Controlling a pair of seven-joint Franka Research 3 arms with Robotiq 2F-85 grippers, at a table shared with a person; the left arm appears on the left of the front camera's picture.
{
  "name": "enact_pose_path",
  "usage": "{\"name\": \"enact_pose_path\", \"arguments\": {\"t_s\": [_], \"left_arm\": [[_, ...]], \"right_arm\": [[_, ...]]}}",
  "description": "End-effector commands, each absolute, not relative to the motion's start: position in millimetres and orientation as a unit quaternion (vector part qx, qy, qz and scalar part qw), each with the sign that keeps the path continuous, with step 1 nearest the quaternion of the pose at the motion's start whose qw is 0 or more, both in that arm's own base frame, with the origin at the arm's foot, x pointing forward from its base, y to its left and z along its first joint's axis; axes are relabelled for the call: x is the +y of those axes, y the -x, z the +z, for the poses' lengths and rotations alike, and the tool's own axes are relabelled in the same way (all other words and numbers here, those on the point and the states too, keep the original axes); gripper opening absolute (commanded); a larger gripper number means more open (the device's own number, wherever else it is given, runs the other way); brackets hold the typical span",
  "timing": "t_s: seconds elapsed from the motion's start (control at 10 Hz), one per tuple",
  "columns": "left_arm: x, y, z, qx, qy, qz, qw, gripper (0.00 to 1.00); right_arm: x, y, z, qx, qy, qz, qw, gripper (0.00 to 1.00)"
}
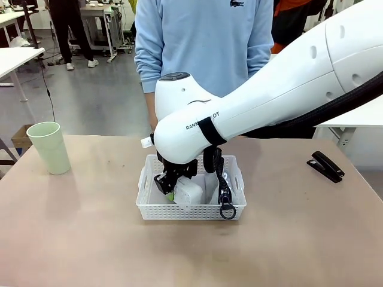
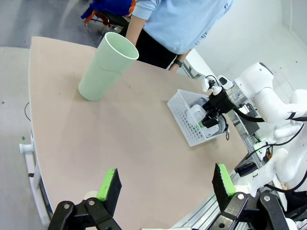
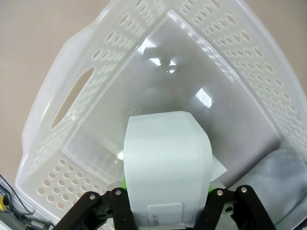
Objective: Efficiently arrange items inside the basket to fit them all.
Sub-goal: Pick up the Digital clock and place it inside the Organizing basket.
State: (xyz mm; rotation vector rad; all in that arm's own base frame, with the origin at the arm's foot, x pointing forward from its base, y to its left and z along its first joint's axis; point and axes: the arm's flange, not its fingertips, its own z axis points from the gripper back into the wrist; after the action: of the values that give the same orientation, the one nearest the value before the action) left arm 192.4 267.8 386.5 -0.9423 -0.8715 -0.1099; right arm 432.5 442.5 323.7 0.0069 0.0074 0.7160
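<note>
The right gripper [image 3: 167, 203] reached down into the shallow white plastic basket with perforated lattice sides [image 1: 191, 211] at the centre of the front view, its fingers flanking an upright white rounded rectangular device [image 3: 165, 163]; whether the pads pressed it or stood just clear could not be told. A grey fabric pouch [image 3: 283, 184] lay inside the basket at the lower right of the right wrist view. A pale green cup [image 1: 46, 146] stood at the table's left, a small black stapler-like object [image 1: 326, 165] at its right. The left gripper [image 2: 166, 181] hung released above the table, nothing between its fingers.
</note>
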Motion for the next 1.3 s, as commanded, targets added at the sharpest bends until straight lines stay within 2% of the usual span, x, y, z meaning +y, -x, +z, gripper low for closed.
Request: {"name": "enact_pose_path", "arguments": {"t_s": [0.0,0.7,0.9,1.1,1.2], "left_arm": [[266.7,-193.2,389.5,-0.419,0.440,-0.055,0.792,1.00],[266.7,-193.2,389.5,-0.419,0.440,-0.055,0.792,1.00],[266.7,-193.2,389.5,-0.419,0.440,-0.055,0.792,1.00],[266.7,-193.2,389.5,-0.419,0.440,-0.055,0.792,1.00],[266.7,-193.2,389.5,-0.419,0.440,-0.055,0.792,1.00]], "right_arm": [[442.7,-435.4,326.9,-0.017,0.023,0.351,0.936,1.00],[436.7,-434.2,333.9,-0.035,0.023,0.341,0.939,1.00],[430.7,-431.5,347.9,-0.040,0.002,0.337,0.941,1.00],[397.8,-421.9,395.8,-0.056,-0.035,0.291,0.954,1.00],[362.1,-411.3,435.1,-0.044,-0.087,0.251,0.963,1.00]]}}
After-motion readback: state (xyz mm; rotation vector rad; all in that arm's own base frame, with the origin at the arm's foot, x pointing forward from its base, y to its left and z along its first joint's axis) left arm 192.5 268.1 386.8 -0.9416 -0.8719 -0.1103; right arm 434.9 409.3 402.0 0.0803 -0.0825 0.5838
